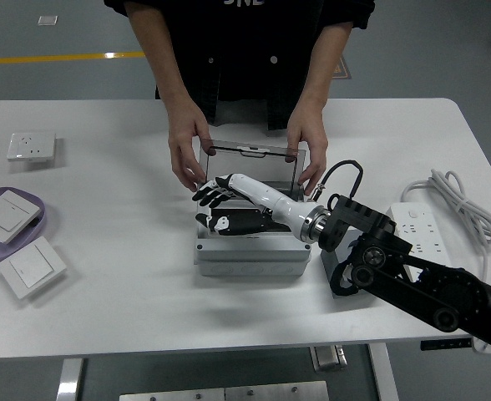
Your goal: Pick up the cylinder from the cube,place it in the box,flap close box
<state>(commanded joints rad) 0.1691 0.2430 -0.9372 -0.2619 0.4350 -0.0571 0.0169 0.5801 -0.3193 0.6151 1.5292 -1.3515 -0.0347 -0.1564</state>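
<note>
A grey box (245, 253) stands in the middle of the table. A person at the far side holds its clear lid (252, 163) upright with both hands, one hand (185, 146) at the left edge and one (308, 146) at the right. My right hand (212, 194), white with black fingers, reaches from the right over the open box. Its fingers are spread just in front of the lid, and I see nothing in them. The hand and forearm hide most of the box's inside, and I cannot make out the cylinder or the cube. The left arm is out of view.
A white power strip (415, 225) with a coiled cable (463, 209) lies at the right. A wall socket (31, 146) lies at the far left. A purple plate (37, 219) holds a switch (6, 213), and another switch (31, 267) lies in front of it.
</note>
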